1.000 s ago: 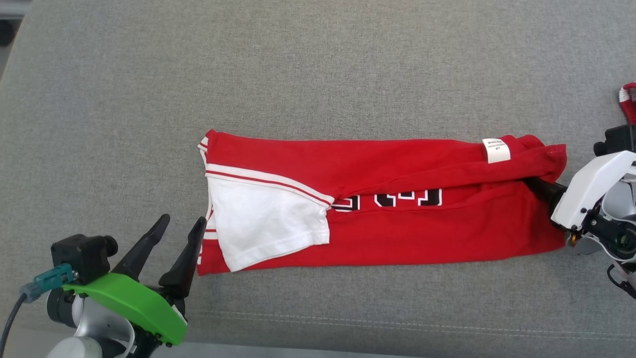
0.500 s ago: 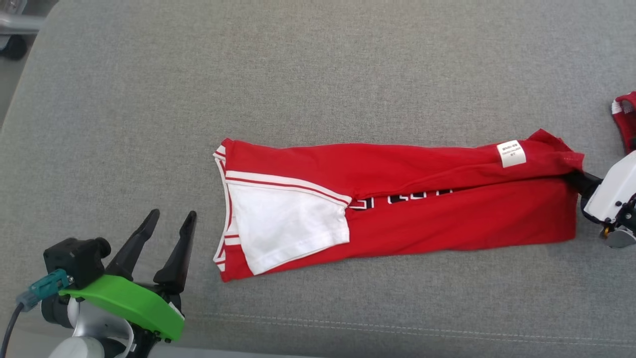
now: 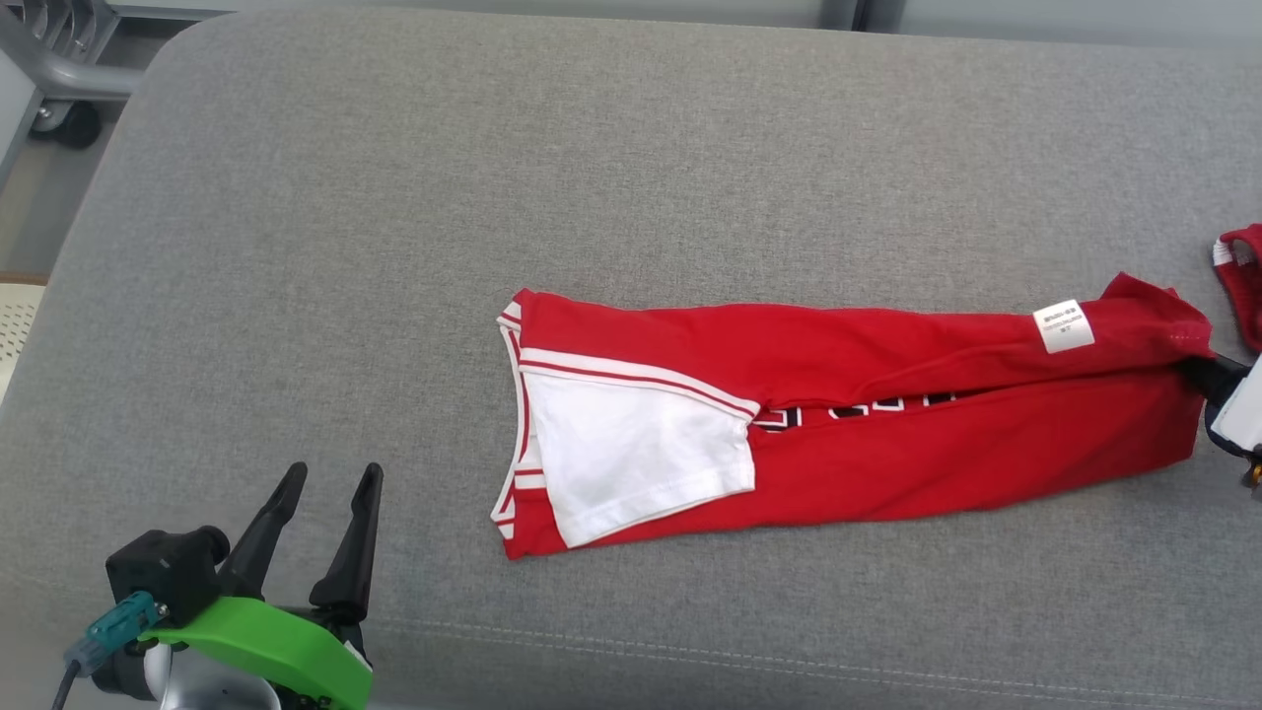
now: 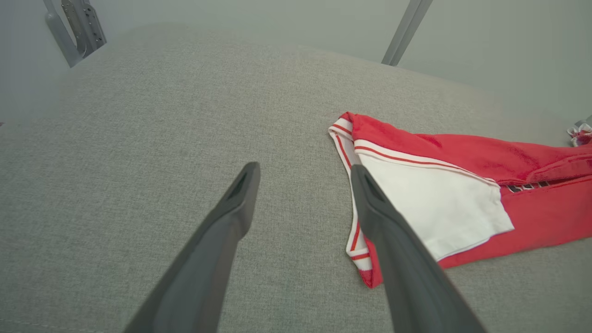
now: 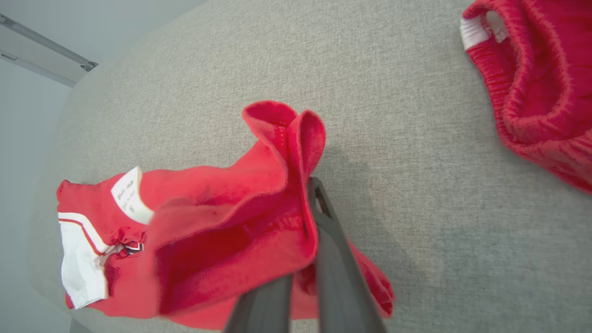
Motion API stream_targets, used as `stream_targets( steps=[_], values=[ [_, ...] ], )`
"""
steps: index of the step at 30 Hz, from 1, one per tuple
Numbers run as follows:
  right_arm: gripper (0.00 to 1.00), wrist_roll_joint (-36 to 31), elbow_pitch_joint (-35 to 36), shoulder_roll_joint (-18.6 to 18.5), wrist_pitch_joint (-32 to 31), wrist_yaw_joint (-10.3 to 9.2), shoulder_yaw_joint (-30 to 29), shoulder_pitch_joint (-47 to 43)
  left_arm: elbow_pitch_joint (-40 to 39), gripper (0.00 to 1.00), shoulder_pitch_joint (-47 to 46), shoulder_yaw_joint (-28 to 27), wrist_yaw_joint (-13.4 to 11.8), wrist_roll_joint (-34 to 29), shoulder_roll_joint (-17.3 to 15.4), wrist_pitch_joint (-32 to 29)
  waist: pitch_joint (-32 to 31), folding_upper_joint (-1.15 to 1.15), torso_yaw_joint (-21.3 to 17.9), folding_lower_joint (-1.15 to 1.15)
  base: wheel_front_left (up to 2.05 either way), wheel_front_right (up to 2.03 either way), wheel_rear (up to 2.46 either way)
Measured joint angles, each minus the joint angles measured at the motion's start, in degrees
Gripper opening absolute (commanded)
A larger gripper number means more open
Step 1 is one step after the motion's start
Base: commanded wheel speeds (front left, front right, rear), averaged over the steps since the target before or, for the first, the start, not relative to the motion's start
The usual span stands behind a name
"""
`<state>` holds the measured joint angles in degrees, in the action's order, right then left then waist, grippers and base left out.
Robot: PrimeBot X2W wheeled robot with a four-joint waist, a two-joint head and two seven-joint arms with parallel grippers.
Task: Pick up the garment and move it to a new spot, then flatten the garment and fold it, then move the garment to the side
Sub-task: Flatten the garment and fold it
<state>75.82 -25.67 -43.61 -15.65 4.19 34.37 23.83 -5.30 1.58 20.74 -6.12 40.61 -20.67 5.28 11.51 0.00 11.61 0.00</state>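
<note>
The garment [image 3: 887,444] is a red shirt with a white sleeve, folded into a long strip across the grey cushion [image 3: 394,247]. My right gripper [image 3: 1201,371] is at the strip's right end, shut on the hem, which bunches up around its fingers [image 5: 323,222] in the right wrist view. The garment [image 5: 222,222] trails away from that grip toward the white sleeve. My left gripper [image 3: 333,473] stands open at the lower left, apart from the cloth. In the left wrist view the left gripper [image 4: 305,169] has nothing between its fingers, and the garment [image 4: 462,157] lies just to its right.
A second red piece of clothing [image 3: 1244,286] with a white band lies at the far right, close to my right gripper, and shows large in the right wrist view [image 5: 532,83]. A metal frame with a caster [image 3: 59,69] stands beyond the cushion's upper left corner.
The head camera has tilted up. My right gripper has shut on the hem and pulled the garment to the right, away from my left gripper, which stays open.
</note>
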Motion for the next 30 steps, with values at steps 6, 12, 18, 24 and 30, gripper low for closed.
stream_targets(
  steps=[6, 12, 18, 24, 30],
  values=[
    [0.0, 0.07, 5.58, 0.24, -1.29, 0.27, 0.89, -0.02, 0.6, 1.0, 0.18, 0.16, 0.0, 0.01, 0.53, 1.36, -0.51, 0.0, 1.3, 0.0, 0.0, 0.0, 0.0],
    [0.0, 1.53, 11.9, 2.34, -4.01, -0.34, 1.96, 0.28, 0.96, 1.0, 0.18, 0.34, 0.0, -0.37, 0.91, 2.9, -0.35, 0.0, 2.78, 0.0, 0.0, 0.0, 0.0],
    [0.0, 1.56, 17.01, 5.71, -4.91, -4.59, 2.38, 3.19, 1.66, 1.0, 0.17, 1.51, 0.03, -0.71, 2.56, 3.87, 0.17, 0.0, 4.73, 0.0, 0.0, 0.0, 0.0],
    [0.0, 0.76, 20.13, 11.4, -4.91, -9.65, 4.16, 5.87, 3.02, 1.0, -0.01, 3.82, 1.13, -0.71, 4.43, 4.35, 0.85, 0.0, 7.28, 0.0, 0.0, 0.0, 0.0],
    [0.0, -2.97, 20.07, 16.1, -4.0, -11.36, 6.89, 6.84, 4.48, 1.0, -1.77, 5.31, 2.23, -0.71, 6.0, 4.5, 1.4, 0.0, 10.48, 0.0, 0.0, 0.0, 0.0]
  ],
)
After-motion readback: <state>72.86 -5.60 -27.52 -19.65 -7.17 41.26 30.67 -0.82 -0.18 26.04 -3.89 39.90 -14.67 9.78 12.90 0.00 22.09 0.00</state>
